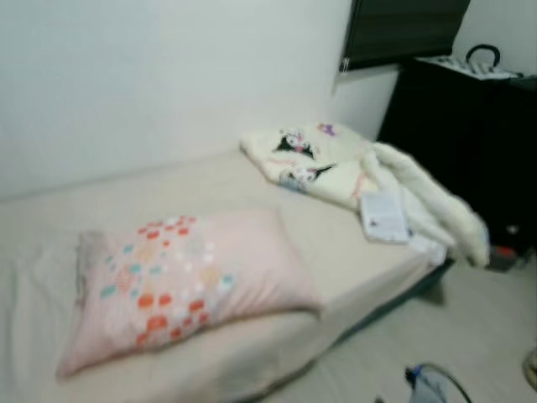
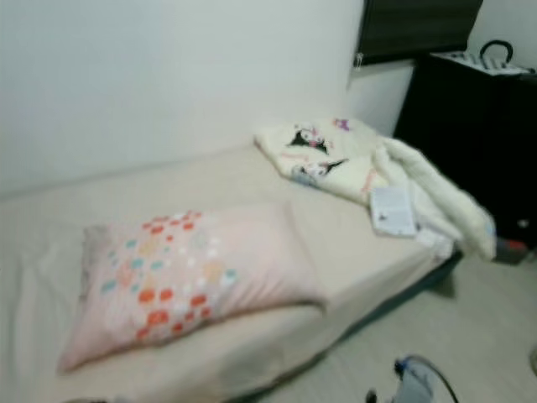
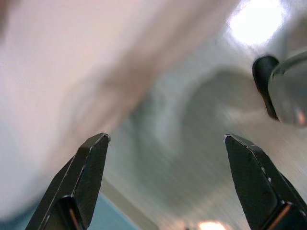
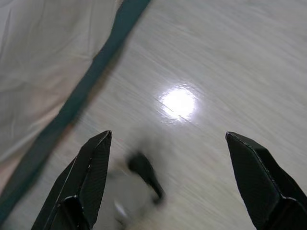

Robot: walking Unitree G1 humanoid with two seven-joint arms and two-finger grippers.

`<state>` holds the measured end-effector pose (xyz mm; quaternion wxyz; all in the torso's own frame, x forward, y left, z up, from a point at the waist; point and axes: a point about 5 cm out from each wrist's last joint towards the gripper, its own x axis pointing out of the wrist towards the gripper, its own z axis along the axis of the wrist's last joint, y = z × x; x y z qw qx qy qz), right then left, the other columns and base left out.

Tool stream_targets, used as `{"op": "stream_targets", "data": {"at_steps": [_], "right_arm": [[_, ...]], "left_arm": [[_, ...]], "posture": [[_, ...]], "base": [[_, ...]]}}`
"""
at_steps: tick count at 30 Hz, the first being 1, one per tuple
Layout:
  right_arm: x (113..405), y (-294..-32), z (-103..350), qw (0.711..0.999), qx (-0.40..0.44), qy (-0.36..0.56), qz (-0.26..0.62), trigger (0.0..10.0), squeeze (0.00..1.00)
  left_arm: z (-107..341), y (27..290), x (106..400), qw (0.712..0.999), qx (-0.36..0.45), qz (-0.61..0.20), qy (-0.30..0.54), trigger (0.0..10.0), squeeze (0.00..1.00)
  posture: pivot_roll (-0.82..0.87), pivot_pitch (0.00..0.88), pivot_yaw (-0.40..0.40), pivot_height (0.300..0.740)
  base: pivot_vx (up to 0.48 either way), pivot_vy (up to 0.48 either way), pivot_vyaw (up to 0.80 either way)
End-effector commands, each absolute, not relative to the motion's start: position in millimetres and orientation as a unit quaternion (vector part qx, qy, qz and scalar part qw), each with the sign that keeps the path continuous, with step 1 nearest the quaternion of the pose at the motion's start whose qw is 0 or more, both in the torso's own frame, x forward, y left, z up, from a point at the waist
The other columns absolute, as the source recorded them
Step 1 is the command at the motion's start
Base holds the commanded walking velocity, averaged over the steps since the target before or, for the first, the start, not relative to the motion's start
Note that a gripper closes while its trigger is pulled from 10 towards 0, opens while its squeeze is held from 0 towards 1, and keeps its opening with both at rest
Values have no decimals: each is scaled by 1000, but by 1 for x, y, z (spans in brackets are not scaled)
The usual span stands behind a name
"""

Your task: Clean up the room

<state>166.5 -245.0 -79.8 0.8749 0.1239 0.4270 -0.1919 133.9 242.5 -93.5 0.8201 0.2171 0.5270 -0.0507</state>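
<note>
Ahead of you, a pink pillow (image 1: 180, 281) lies on the bed (image 1: 352, 252), folded blanket (image 1: 336, 164) beyond; both grippers, left (image 3: 165, 143) and right (image 4: 168, 141), hang spread wide over blurred floor (image 4: 230, 57).

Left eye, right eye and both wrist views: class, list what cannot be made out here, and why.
- Label on the blanket: print too small and blurred in the head views.
- Robot's own arm: cut off by the bottom edge, blurred.
- Handled item on the dark cabinet: too small, blurred.
- Dark thing beyond the right gripper: motion blur.
- Beyond the left gripper: blurred surfaces, unidentifiable.
</note>
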Motion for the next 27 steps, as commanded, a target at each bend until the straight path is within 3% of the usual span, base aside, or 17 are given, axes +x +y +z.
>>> {"op": "stream_targets", "data": {"at_steps": [1,5,9,13,16,27], "right_arm": [[181,-244,-73,893,95,412,-152,10000,0],[200,-239,-62,917,82,379,-95,10000,0],[219,-236,-50,932,40,359,-27,10000,0],[224,-236,-47,935,31,353,-10,10000,0],[226,-233,-45,935,27,352,17,10000,0],[227,-218,-46,932,39,348,91,10000,0]], "left_arm": [[-96,243,128,817,209,-46,536,10000,0],[-97,241,126,815,208,-38,539,10000,0],[-102,223,125,815,207,-50,540,10000,0],[-104,212,125,815,206,-56,539,10000,0],[-105,190,132,819,203,-67,533,10000,0],[-103,168,146,824,204,-81,522,10000,0]], "posture": [[-42,0,-43,740],[-47,0,-41,740],[-53,0,-42,740],[-53,0,-47,740],[-55,0,-48,740],[-60,0,-39,740]], "base": [[0,0,0],[0,0,0],[0,0,770],[0,0,753],[0,0,756],[0,0,753]]}}
